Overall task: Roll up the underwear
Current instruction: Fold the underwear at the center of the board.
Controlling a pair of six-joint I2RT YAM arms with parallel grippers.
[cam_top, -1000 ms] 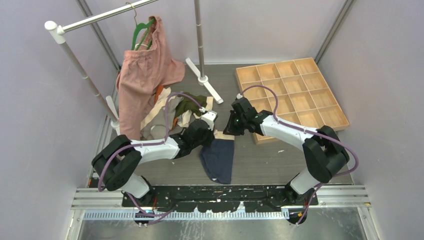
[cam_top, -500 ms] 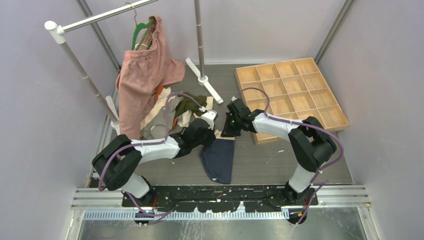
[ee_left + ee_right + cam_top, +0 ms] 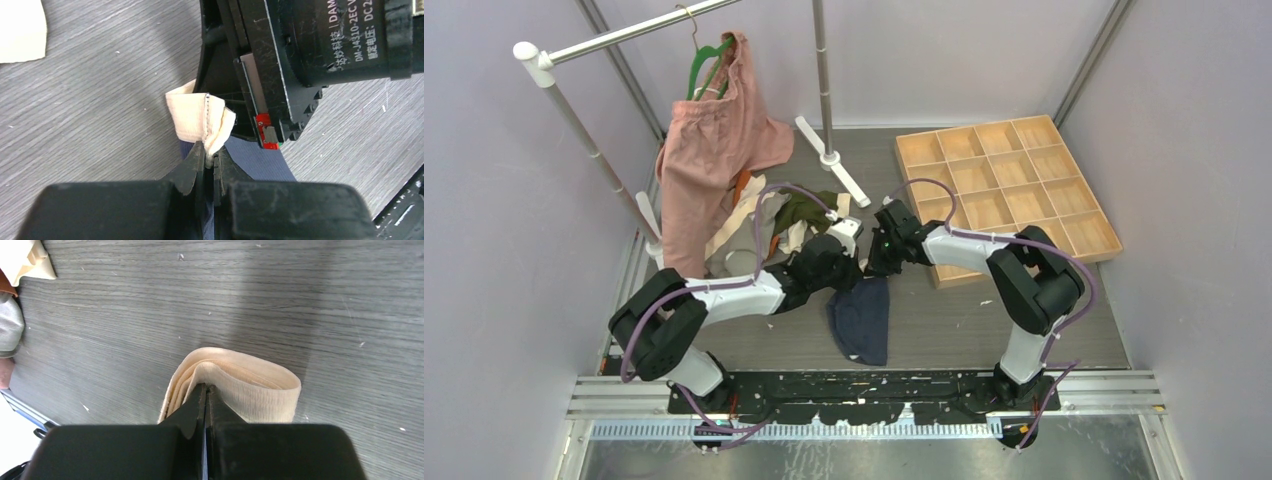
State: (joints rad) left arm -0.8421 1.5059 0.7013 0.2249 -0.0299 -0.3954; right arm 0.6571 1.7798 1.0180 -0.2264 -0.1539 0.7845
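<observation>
Pink cloth hangs at the far left, a large garment (image 3: pixel 714 160) on a green hanger (image 3: pixel 707 60). Below it a heap of loose briefs (image 3: pixel 769 225), olive, orange and cream, lies on the grey wood-grain table (image 3: pixel 944 320). Just right of the heap, the left gripper (image 3: pixel 852 270) is pinched tight on one end of the cream waistband (image 3: pixel 195 117) of the navy boxer briefs (image 3: pixel 861 322). Their dark body trails toward the near edge around the table's middle. Just beside it, the right gripper (image 3: pixel 871 265) is clamped on the same waistband, which the right wrist view shows doubled into a layered loop. Further right sits a wooden tray (image 3: pixel 1009 190) of square compartments.
</observation>
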